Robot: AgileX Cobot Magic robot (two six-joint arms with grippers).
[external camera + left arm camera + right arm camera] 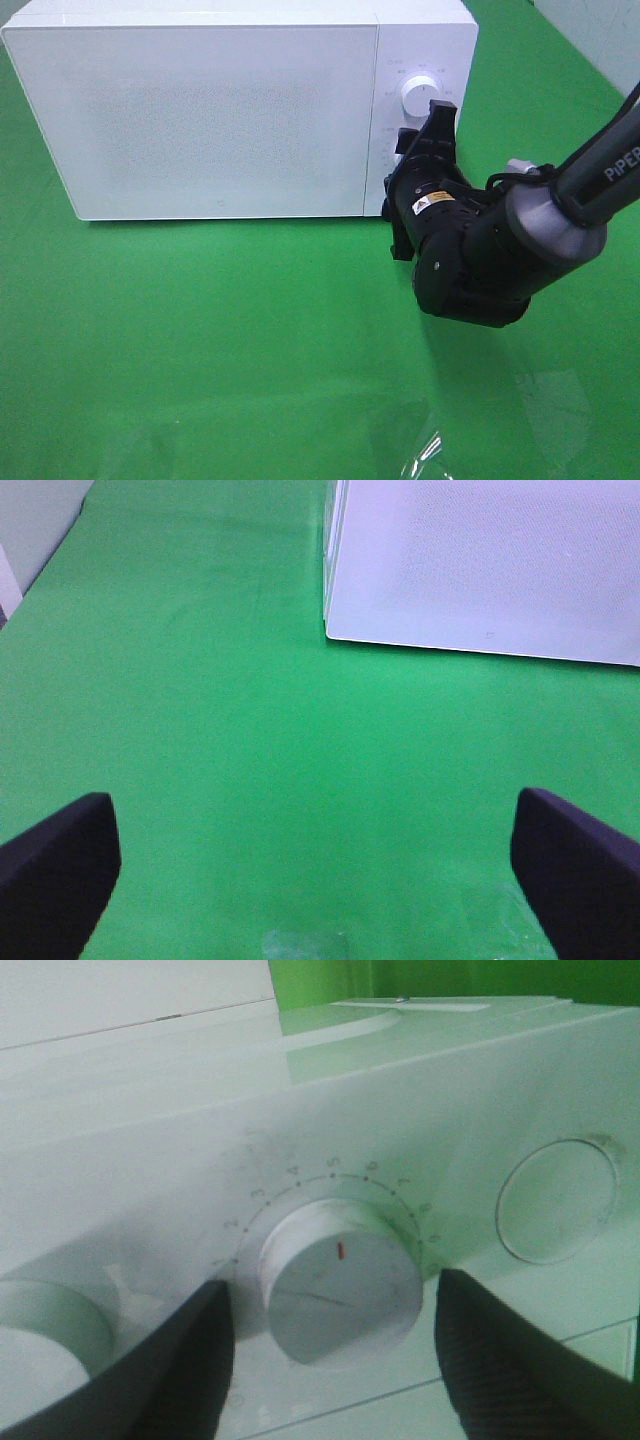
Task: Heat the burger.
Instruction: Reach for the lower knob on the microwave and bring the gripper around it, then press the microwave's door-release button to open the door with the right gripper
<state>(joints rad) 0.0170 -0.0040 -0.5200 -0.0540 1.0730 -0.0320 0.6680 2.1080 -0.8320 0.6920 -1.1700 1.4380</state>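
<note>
Right tool (pixel 330 1288) spread, straddling microwave dial (pixel 340 1295), gaps both sides; left tool (pixel 312 802) spread wide, empty.

A white microwave control panel (pixel 150 1160) is seen filling most of the frame. At the centre, a round white dial (pixel 340 1260) with a short red mark is ringed by printed numbers. It is flanked by the dark fingers (pixel 510 1360) of the right gripper (pixel 332 1305), which are spread apart, one on each side. A second knob (pixel 40 1345) is cut off at the frame edge. A round recess (pixel 558 1200) is seen beside the dial.
</note>
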